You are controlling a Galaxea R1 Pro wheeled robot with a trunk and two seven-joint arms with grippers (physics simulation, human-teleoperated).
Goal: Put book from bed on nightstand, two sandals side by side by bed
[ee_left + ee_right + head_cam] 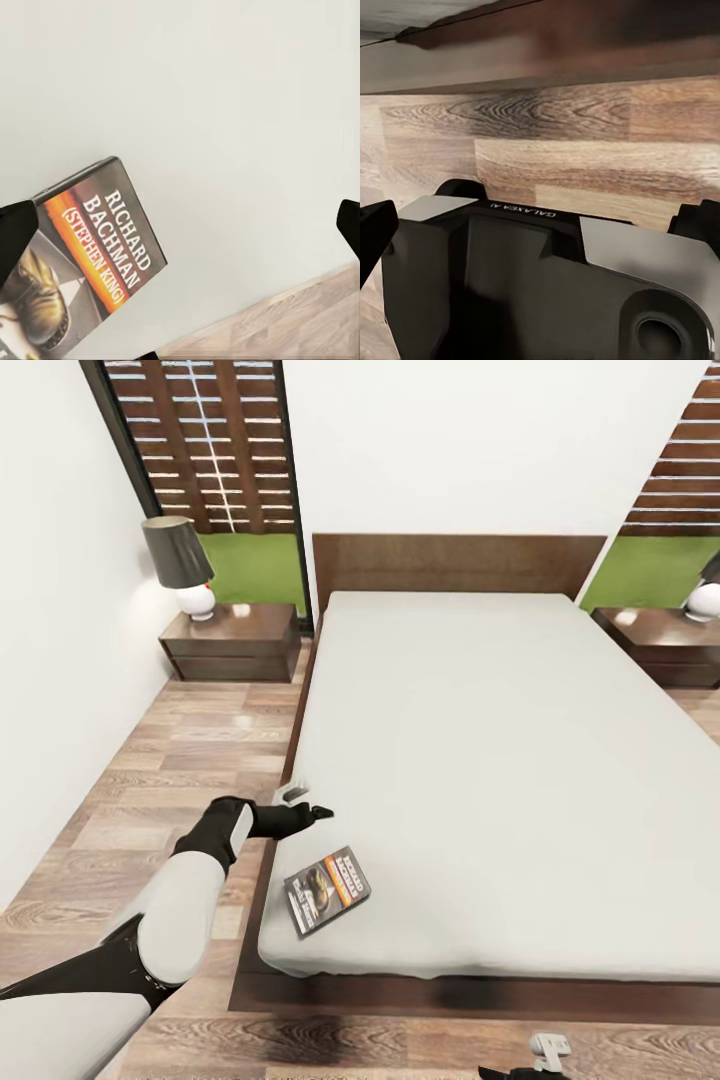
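The book (327, 890) lies flat at the bed's (480, 780) near corner, its dark cover reading "RICHARD BACHMAN (STEPHEN KING)" beside an orange band. The left gripper (318, 812) hovers just beyond it, jaws spread and empty. Whether the right gripper's jaws are parted cannot be told.

The bed (480, 760) has a plain light grey mattress on a dark brown frame. The book (327, 890) is dark, with white lettering, an orange band and a brownish boot. The floor (170, 760) is light wood plank. The nightstands (232, 642) are glossy dark brown. The fingers (15, 236) are black.
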